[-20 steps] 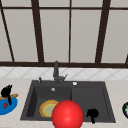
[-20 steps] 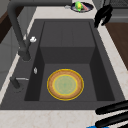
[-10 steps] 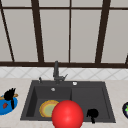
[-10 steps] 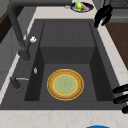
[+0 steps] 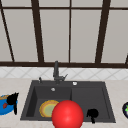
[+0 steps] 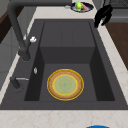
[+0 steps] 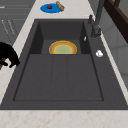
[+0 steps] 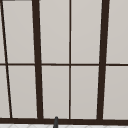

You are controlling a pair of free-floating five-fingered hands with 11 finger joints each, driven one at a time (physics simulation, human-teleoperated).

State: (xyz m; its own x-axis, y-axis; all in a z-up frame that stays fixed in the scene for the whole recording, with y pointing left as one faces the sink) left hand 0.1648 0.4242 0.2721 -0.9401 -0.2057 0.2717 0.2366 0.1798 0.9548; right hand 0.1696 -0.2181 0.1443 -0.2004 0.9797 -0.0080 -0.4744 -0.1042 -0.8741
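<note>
From the front, the left hand (image 5: 12,100) hangs at the right edge of the blue plate (image 5: 3,107) on the counter left of the sink (image 5: 30,100). I cannot tell whether it grips the plate or merely hovers against it. The right hand (image 5: 92,113) is low over the sink's front rim by the drainboard, holding nothing. A yellow plate (image 5: 47,108) lies flat in the basin, half hidden by a big red ball (image 5: 67,115) in front. A dark bowl (image 5: 125,109) sits on the counter far right, and the faucet (image 5: 56,71) stands behind.

From the left side, the yellow plate (image 6: 65,85) is alone on the basin floor, touched by nothing. The right hand (image 6: 102,15) hangs at the far front corner, its fingers drooping loose and apart, near the dark bowl (image 6: 81,6) but not on it.

From the right side, that hand (image 7: 8,56) floats over the front counter edge beside the drainboard, palm down. The blue plate (image 7: 51,8), with food on it, rests at the far end, well apart from the yellow plate (image 7: 63,48).

Looking up, there are window panes and the faucet's tip (image 8: 56,122)
</note>
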